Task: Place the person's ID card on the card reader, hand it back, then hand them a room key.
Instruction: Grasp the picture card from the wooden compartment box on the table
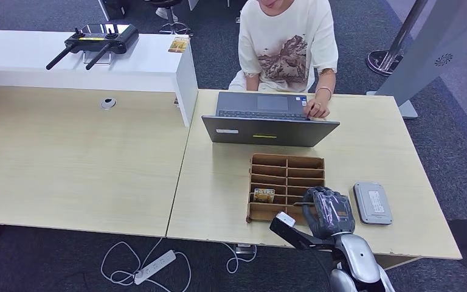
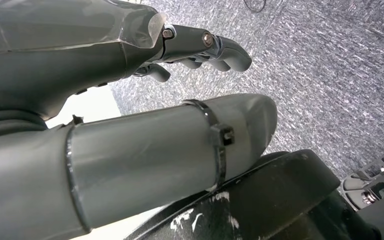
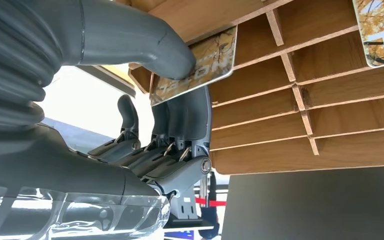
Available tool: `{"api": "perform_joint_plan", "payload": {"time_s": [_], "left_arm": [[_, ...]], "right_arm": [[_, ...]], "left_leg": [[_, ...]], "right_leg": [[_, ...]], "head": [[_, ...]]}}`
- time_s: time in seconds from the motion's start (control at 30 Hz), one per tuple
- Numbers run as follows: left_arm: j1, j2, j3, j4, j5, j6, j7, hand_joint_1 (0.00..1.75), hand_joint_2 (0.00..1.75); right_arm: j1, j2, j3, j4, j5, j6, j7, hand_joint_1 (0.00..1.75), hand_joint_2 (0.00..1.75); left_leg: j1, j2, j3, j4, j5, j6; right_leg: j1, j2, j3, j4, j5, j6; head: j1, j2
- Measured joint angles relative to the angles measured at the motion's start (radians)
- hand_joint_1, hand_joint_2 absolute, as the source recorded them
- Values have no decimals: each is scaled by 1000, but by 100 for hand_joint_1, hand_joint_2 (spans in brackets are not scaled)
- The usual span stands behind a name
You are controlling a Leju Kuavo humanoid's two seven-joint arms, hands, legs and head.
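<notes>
1. At the upper left of the head view, a white counter (image 1: 127,64) is seen, with a black controller (image 1: 94,41) and a small card (image 1: 179,44) lying on it.
2. Below the counter, at the left, a pale desk (image 1: 73,158) with a round cable port (image 1: 108,103) is shown; a white power strip (image 1: 155,266) lies on the carpet at the lower left.
3. In the left wrist view, the left hand (image 2: 130,100) is seen over grey carpet, its fingers (image 2: 220,50) stretched out and nothing held in them.
4. At the upper middle of the head view, a person (image 1: 289,42) is seated behind a grey laptop (image 1: 270,121), with one hand (image 1: 317,109) resting on its keyboard.
5. Below the laptop, a wooden rack (image 1: 286,185) of compartments stands on the table (image 1: 219,182); a key card (image 1: 264,195) stands in a lower-left compartment.
6. At the rack's lower right corner, the right hand (image 1: 328,210) is placed over the near compartments.
7. In the right wrist view, a second card (image 3: 195,65) is pinched between the thumb and fingers (image 3: 190,117) of the right hand (image 3: 130,100), just at the rack (image 3: 305,100); another card (image 3: 380,30) is seen in a compartment at the upper right.
8. To the right of the hand in the head view, a grey card reader (image 1: 372,202) lies flat on the table, apart from the hand.
</notes>
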Motion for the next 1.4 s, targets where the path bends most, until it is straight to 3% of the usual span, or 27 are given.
{"api": "perform_joint_plan", "payload": {"time_s": [0.53,0.77,1.0,1.4], "left_arm": [[0,0,-1,0,4,2,-1,0,0],[0,0,-6,0,4,2,-2,0,0],[0,0,-7,0,8,2,-2,0,0],[0,0,-25,0,6,-1,-2,0,0]], "right_arm": [[2,0,0,-39,0,-28,-9,159,175],[7,0,-4,-63,-5,-36,-19,157,175],[20,0,-16,-103,-95,-28,-79,153,175],[44,-1,-31,-186,-274,34,-173,166,175]], "left_leg": [[0,0,0,0,0,0],[0,0,0,0,0,0],[0,0,0,0,0,0],[0,0,1,0,0,0]], "right_leg": [[0,0,0,0,0,0],[0,0,0,0,0,0],[0,0,0,0,0,0],[0,0,0,0,0,0]], "head": [[0,0],[0,0],[0,0],[0,0]]}}
